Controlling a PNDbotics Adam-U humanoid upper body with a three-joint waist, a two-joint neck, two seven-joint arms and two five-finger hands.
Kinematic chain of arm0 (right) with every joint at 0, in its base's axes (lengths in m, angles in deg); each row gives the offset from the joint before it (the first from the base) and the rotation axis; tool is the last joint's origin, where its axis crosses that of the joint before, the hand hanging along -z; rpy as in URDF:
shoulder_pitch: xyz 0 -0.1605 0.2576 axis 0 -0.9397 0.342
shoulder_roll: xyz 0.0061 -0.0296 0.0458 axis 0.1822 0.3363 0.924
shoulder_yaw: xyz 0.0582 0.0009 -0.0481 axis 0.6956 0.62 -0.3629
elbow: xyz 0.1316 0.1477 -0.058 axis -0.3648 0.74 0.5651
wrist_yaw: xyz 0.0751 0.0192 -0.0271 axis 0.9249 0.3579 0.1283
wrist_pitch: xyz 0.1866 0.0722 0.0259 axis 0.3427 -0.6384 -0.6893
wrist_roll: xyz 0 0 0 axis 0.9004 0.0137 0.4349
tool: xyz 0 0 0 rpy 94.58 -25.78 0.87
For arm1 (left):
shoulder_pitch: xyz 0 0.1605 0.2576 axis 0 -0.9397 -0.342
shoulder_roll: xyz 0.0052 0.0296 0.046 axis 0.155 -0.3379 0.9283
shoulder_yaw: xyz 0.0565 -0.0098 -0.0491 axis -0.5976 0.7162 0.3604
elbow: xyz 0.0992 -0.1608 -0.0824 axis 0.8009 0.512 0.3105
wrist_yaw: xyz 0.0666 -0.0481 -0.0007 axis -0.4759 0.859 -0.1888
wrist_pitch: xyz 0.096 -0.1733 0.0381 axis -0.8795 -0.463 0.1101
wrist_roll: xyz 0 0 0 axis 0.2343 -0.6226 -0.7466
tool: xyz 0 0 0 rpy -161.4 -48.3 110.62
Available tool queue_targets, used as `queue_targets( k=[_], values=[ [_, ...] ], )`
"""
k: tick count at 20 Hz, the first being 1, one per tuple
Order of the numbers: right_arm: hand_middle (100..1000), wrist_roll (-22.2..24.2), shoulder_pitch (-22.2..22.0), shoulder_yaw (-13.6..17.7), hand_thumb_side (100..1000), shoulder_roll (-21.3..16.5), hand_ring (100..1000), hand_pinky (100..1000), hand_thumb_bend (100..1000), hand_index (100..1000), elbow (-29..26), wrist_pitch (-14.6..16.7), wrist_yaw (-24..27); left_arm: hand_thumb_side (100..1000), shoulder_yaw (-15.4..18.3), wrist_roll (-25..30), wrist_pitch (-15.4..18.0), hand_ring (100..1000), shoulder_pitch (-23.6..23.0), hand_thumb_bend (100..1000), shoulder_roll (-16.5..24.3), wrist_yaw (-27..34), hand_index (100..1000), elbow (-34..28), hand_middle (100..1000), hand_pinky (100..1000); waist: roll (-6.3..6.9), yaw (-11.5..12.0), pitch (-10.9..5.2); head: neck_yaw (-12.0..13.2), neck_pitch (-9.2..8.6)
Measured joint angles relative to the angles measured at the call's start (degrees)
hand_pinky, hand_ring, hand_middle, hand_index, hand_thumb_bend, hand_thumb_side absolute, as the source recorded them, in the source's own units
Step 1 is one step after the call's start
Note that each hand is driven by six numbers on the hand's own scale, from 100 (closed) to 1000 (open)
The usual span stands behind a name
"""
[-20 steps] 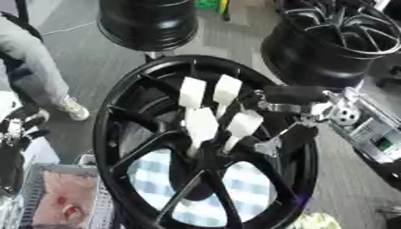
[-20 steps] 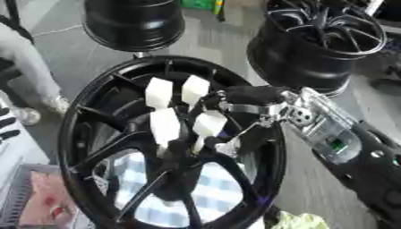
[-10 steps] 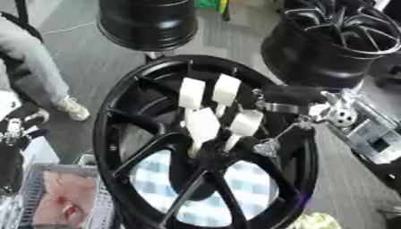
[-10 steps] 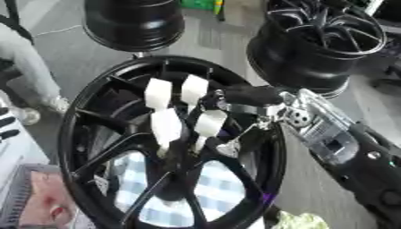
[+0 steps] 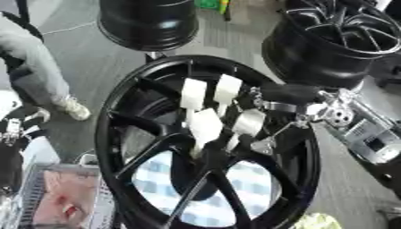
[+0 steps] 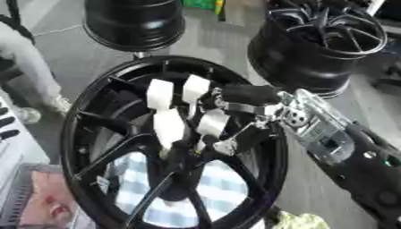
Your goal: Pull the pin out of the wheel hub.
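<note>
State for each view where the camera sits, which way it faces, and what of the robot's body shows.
Left eye view: in the robot's head, looking down at the large black spoked wheel hub; the right hand reaches in from the right among the white block-topped pins.
Right eye view: beside it in the head, same downward aim; more of the silver-jointed right arm shows.
Both share the hub, pins, hand and two black rims behind.

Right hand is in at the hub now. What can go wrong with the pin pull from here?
1. Four white-tagged pins stand bunched at the centre of the wheel hub. The right hand, reaching in from the right, may catch a neighbour instead of one pin.
2. The hand's fingers sit above the spokes, so pulling sideways could knock them against a spoke.
3. The hub seems to stand tilted, so a pull may shift it.
</note>
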Motion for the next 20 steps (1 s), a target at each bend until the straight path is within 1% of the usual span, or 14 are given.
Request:
queue_targets(
  k=[9,20],
  values=[
    [584,-0.53,0.99,0.49,199,-0.02,376,201,100,643,-0.13,-0.8,1.8,850,-0.01,0.04,-0.02,813,0.0,100,-0.01,0.0,862,0.31,796,743,-0.02,-0.02,-0.09,-0.18,0.0],
    [577,-2.43,1.69,3.63,202,-1.41,368,192,100,640,-0.2,-2.65,5.49,852,-0.02,0.12,-0.09,813,-0.03,100,-0.01,0.02,862,0.66,796,744,-0.3,0.01,-0.68,-0.23,0.0]
  ],
)
